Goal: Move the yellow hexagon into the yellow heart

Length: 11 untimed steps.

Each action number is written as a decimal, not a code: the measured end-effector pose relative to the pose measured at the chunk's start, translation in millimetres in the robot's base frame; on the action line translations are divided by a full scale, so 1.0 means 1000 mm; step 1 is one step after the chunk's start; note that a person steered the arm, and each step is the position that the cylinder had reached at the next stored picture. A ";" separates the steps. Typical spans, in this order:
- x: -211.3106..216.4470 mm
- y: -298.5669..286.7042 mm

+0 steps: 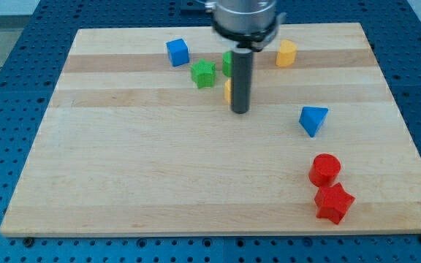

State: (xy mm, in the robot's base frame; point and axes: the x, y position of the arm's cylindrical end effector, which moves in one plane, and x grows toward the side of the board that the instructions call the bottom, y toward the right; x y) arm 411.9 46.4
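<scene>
My tip (240, 111) rests on the board just below and right of a yellow block (227, 90), likely the yellow hexagon, which the rod mostly hides. The yellow heart (286, 53) sits near the view's top, up and to the right of the rod. A green block (227, 63) peeks out behind the rod at its left side.
A green star (203, 74) and a blue cube (177, 52) lie left of the rod. A blue triangle (313, 120) lies at the right. A red cylinder (325, 169) and a red star (334, 203) sit at the lower right. The wooden board (123, 168) has edges all round.
</scene>
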 end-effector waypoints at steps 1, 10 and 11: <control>-0.022 0.001; -0.078 0.062; -0.049 0.054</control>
